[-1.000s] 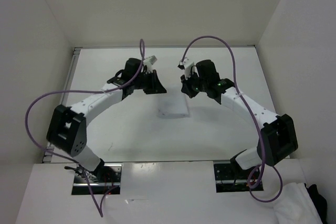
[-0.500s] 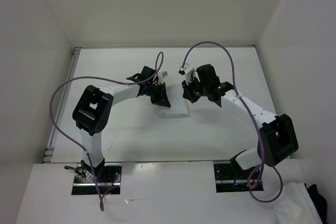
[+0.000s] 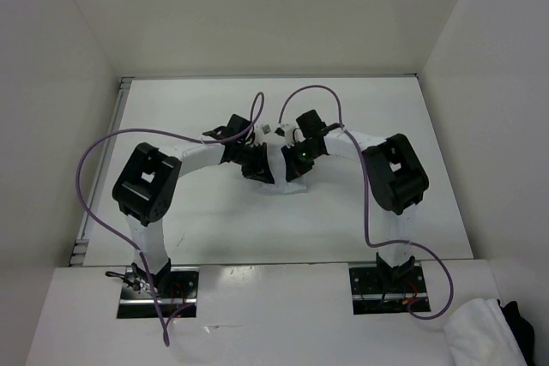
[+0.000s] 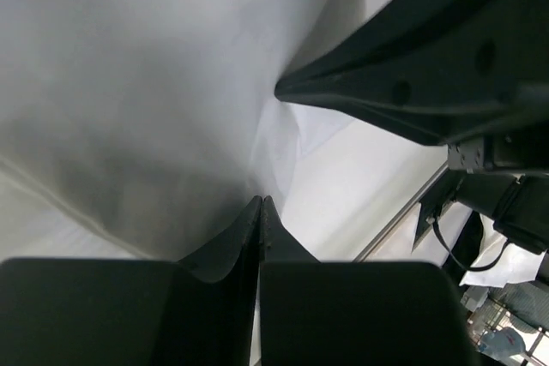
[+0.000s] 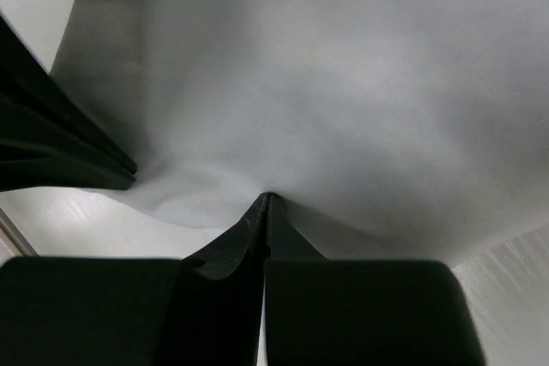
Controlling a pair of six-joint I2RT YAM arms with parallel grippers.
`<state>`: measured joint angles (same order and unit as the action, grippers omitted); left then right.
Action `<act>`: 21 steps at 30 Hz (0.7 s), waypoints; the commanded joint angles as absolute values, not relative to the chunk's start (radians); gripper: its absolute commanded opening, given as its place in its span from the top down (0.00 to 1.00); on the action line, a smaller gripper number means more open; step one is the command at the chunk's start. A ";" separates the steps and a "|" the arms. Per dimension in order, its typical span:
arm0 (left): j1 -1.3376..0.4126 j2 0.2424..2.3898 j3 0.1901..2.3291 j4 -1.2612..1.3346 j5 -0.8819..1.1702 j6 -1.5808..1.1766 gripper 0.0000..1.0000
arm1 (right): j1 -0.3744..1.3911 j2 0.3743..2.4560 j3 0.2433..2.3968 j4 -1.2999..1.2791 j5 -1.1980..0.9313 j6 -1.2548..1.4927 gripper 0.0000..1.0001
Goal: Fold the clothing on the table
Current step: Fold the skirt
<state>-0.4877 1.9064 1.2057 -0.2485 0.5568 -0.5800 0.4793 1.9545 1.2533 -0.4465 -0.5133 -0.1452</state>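
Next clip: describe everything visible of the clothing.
The clothing is a small, plain white garment of thin, soft-looking fabric. It sits at the middle of the table, largely hidden from above by both arms. The left gripper and right gripper, close together, are each shut on it, and the cloth tents in smooth folds at both pinches.

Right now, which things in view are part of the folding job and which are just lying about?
In the job: clothing, table, left end effector, right end effector, both shut on the clothing.
Lying about: white cloth bundle at the near right corner.

No legible text or markings anywhere
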 commanded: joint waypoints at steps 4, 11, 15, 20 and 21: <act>-0.491 1.838 1.152 -0.279 0.598 -0.569 0.98 | 0.480 2.048 1.292 -0.482 -0.537 -0.109 1.00; -0.491 1.790 1.157 -0.302 0.589 -0.548 0.98 | 0.471 1.910 1.282 -0.474 -0.609 -0.140 1.00; -0.491 1.816 1.157 -0.331 0.580 -0.534 0.97 | 0.471 1.821 1.282 -0.508 -0.620 -0.178 1.00; -0.491 1.848 1.137 -0.341 0.558 -0.525 0.97 | 0.471 1.848 1.270 -0.561 -0.629 -0.198 1.00; -0.491 1.848 1.137 -0.341 0.558 -0.516 0.97 | 0.471 1.859 1.270 -0.572 -0.638 -0.210 1.00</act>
<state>-0.4877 1.8374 1.1442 -0.3252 0.5621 -0.5499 0.4732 1.8519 1.2804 -0.4988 -0.6094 -0.1726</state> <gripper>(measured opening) 0.033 0.001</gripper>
